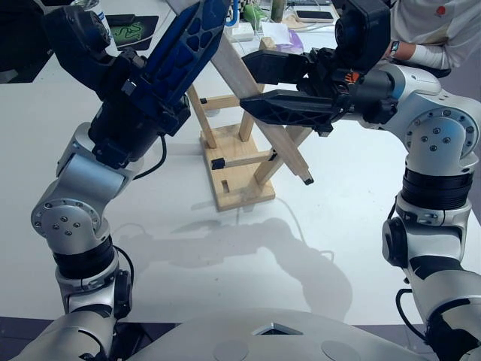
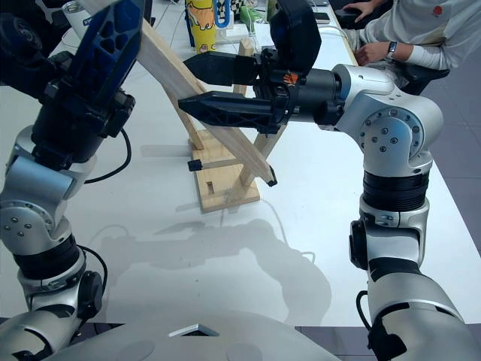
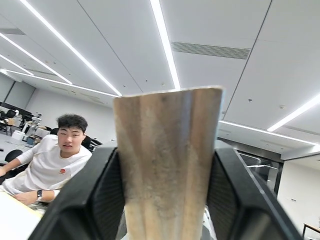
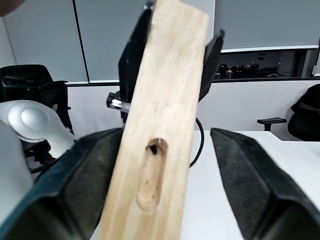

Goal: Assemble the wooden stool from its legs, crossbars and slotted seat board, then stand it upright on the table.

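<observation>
My left gripper (image 1: 192,34), with blue fingers, is shut on the upper end of a long wooden leg (image 1: 255,90). The leg slants down to the right and ends in a black tenon above the table. My right gripper (image 1: 244,84) is open, its black fingers (image 4: 75,185) on either side of the leg's middle, where a slot (image 4: 152,172) shows. Behind and below, the slotted seat board (image 1: 225,180) lies flat on the table with legs (image 1: 201,113) and crossbars (image 1: 242,159) standing in it. In the left wrist view the leg's end (image 3: 167,160) sits between the pads.
At the back of the white table (image 1: 225,263) lie a dark mat (image 1: 131,30), a power strip (image 1: 242,31) and a printed container (image 2: 203,22). A person (image 1: 428,37) sits at the back right. The near half of the table offers free room.
</observation>
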Controlling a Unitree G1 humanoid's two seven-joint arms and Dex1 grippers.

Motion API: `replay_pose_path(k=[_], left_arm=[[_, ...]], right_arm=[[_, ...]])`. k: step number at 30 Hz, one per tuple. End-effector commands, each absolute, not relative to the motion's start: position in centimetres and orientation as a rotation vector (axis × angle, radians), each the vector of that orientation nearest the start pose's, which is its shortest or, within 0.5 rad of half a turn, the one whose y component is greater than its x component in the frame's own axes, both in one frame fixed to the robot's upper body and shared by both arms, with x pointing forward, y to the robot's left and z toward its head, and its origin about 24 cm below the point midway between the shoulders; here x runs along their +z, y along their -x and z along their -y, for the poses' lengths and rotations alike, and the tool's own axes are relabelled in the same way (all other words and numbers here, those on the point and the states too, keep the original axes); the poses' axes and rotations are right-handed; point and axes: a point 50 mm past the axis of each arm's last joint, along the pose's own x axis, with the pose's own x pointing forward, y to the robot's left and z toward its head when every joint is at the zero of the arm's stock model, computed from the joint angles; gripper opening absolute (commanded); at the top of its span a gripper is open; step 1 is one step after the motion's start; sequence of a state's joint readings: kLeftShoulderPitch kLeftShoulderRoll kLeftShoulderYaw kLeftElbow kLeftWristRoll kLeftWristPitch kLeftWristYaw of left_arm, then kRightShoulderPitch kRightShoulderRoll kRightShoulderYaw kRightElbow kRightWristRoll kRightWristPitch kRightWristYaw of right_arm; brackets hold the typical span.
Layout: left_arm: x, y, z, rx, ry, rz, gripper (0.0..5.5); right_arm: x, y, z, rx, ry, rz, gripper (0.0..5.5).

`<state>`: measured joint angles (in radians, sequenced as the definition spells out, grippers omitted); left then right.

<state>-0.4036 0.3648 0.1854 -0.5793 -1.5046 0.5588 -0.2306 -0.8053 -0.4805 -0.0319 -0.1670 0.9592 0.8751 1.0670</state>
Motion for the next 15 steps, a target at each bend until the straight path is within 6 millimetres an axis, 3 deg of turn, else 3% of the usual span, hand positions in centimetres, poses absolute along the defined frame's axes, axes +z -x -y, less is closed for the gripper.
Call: replay_pose_path(k=[1,8,15], left_arm=[[25.8,-23.5,-15.7,-0.972,0.738,0.472,2.03],[25.9,-23.4,-19.7,-0.804,0.626,0.515,2.03],[23.9,-22.0,-22.4,-0.692,0.445,0.438,2.03]], right_arm=[[27.3,-27.9,12.4,1.577,-0.137,0.161,3.28],[29.2,-29.5,16.4,1.362,-0.15,0.209,3.28],[26.2,-29.2,18.9,1.305,-0.102,0.055,3.28]])
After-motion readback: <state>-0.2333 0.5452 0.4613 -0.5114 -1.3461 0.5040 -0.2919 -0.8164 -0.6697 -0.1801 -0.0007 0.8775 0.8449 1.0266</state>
